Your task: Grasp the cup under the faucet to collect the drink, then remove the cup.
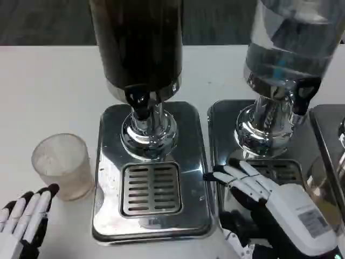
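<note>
A frosted, translucent cup (62, 165) stands upright on the white table, left of the dark drink dispenser (137, 46). The dispenser's black faucet (140, 105) hangs over a slotted drip grate (151, 188), and nothing stands on that grate. My left hand (24, 218) lies at the lower left, fingers straight and apart, their tips just below and left of the cup, not touching it. My right hand (269, 202) rests over the neighbouring dispenser's tray, fingers spread toward the left, holding nothing.
A second dispenser with clear liquid (291, 38) stands at the right on its own steel tray (223, 129). A third tray's edge (323, 140) shows at the far right. The steel base (110, 178) of the dark dispenser sits between my hands.
</note>
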